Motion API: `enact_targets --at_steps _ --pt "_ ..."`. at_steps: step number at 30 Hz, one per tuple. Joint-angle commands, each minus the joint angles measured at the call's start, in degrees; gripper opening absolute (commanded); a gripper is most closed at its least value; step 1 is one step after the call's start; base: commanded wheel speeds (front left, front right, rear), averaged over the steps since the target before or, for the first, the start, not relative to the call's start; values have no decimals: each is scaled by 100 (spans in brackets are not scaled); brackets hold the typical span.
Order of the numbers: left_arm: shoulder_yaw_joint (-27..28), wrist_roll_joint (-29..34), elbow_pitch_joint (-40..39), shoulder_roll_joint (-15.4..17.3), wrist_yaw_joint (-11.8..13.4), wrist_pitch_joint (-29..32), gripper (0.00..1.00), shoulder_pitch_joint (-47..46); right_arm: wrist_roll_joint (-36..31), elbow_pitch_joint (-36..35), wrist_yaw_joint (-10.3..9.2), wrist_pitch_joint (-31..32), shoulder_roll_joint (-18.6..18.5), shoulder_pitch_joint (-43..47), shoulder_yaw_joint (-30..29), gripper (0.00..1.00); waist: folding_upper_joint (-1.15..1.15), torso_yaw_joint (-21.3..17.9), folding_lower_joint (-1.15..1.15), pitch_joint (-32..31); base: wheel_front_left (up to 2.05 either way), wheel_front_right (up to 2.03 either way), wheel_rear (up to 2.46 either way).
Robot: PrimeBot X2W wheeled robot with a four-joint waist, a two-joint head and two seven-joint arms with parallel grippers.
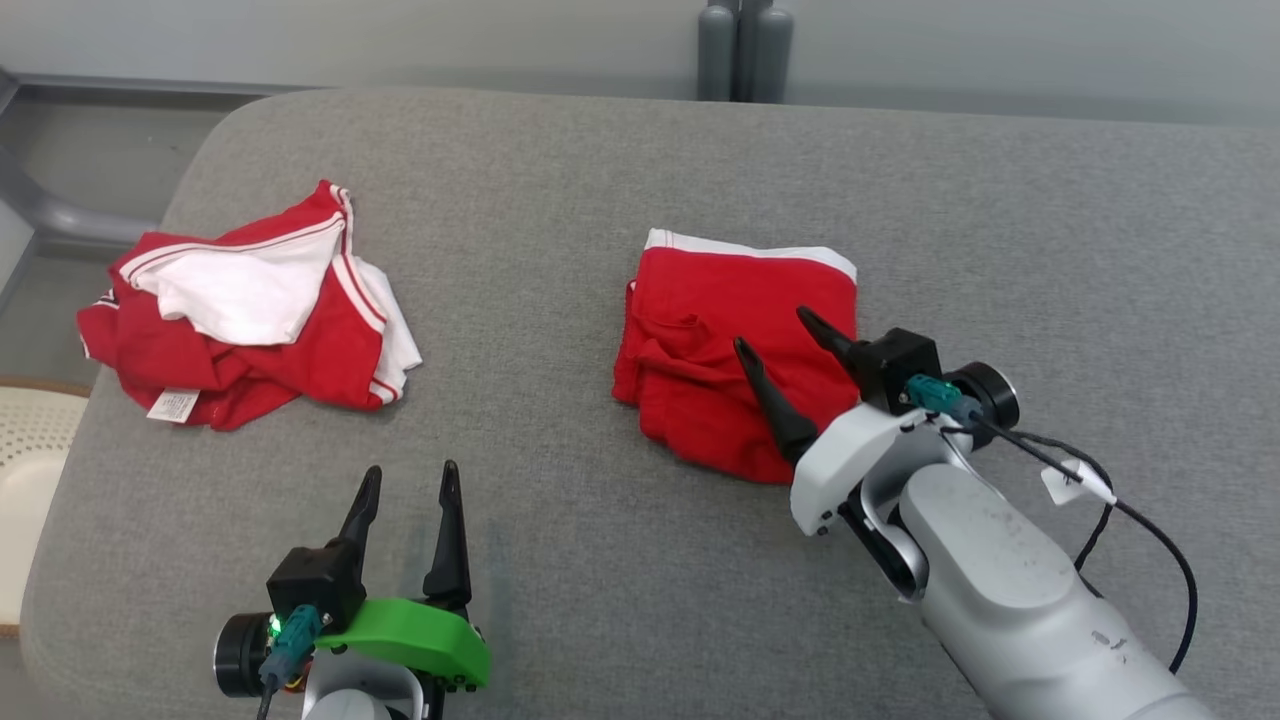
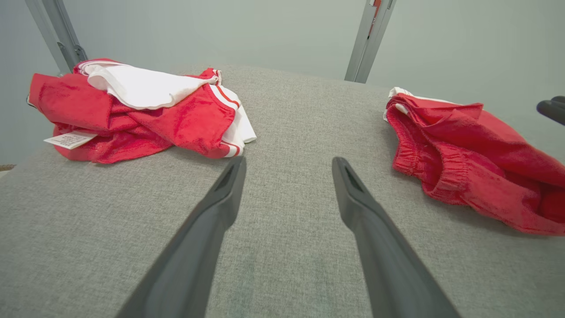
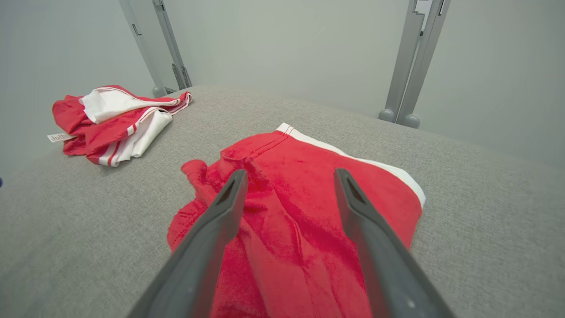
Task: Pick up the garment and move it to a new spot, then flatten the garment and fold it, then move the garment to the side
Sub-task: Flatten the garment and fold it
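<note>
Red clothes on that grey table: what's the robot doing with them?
A two-armed robot is folding laundry on the grey table. Its right gripper, open and holding nothing, is over the folded red garment in the middle. Its left gripper, also open, hangs above bare table nearer the robot. A crumpled red-and-white garment lies off to the left, untouched.

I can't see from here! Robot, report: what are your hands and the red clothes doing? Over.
Left hand open, over bare gray surface. Right hand open, above folded red garment, not gripping. Crumpled red-and-white garment apart, far left.
</note>
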Motion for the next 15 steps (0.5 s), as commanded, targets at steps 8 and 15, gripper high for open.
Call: enact_targets --at_steps 8,15 --pt "-101 -165 -87 16 95 -1 100 -197 407 508 -4 -15 -177 -702 544 100 0 579 0 551 0 0 0" --pt "-157 -244 -161 16 145 -1 100 -262 664 608 -4 -15 -288 -926 951 84 0 629 0 680 0 0 0"
